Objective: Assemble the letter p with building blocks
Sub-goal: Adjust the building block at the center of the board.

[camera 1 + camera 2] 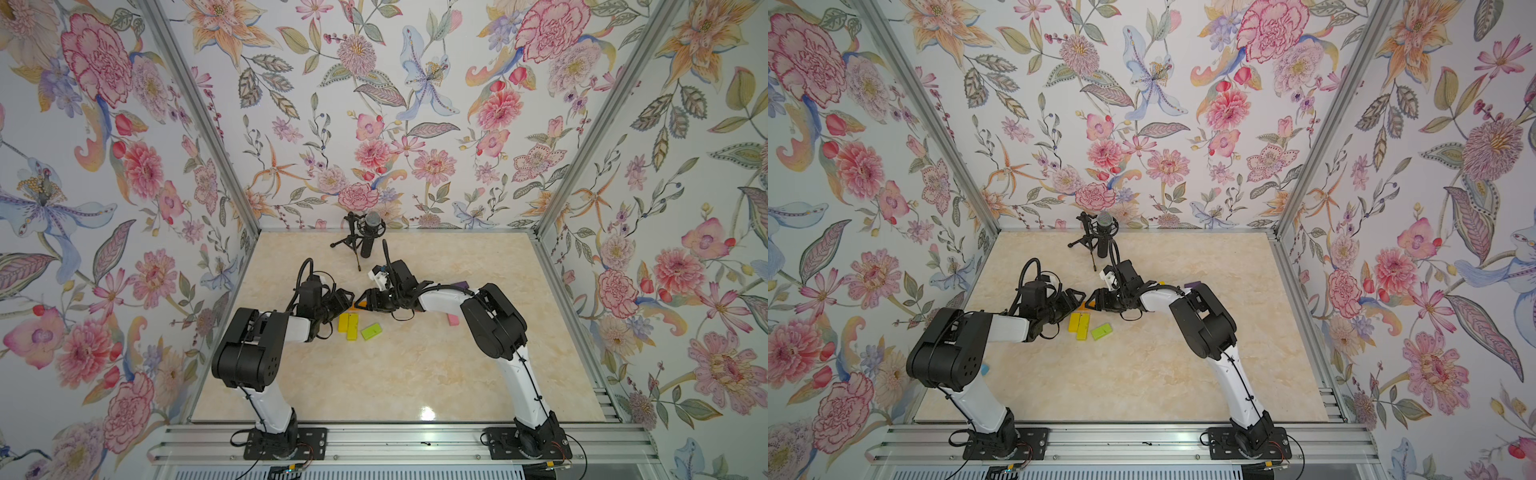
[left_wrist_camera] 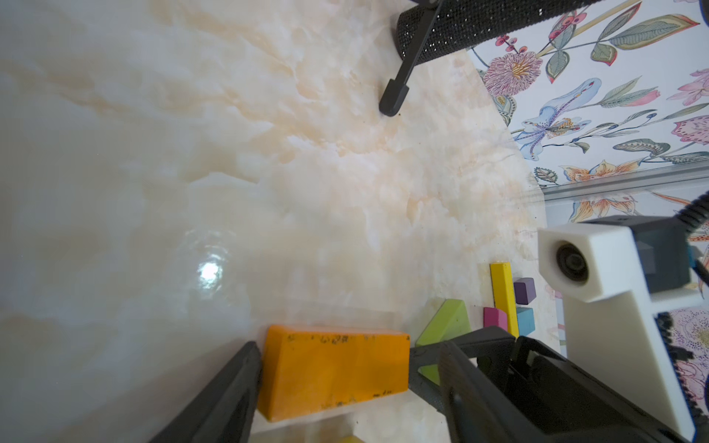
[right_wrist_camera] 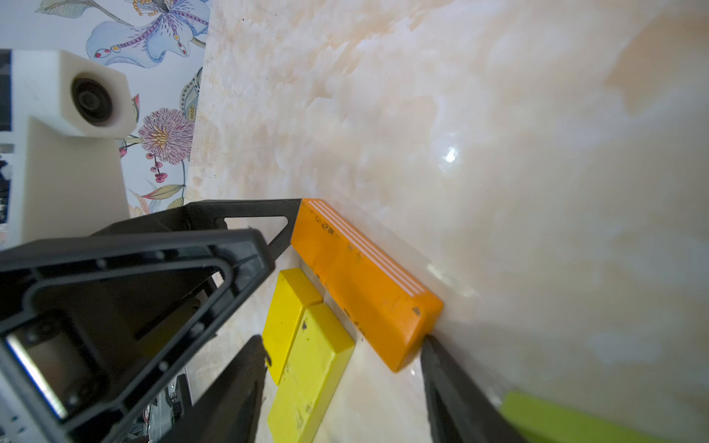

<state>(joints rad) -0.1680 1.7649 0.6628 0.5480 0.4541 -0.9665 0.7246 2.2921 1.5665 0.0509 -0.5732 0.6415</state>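
Long orange block (image 3: 364, 284), scuffed, white-striped edge, two yellow blocks (image 3: 310, 368) beside

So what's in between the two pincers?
An orange block lies between the left pincer and the right pincer. Both top views show a little of it, and both wrist views show it up close.

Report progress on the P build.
Early. Done: two yellow blocks lie side by side. In hand: left gripper and right gripper, both open, bracket the orange block lying across the yellow ends. Remaining: lime block and pink block lie loose; no P yet.
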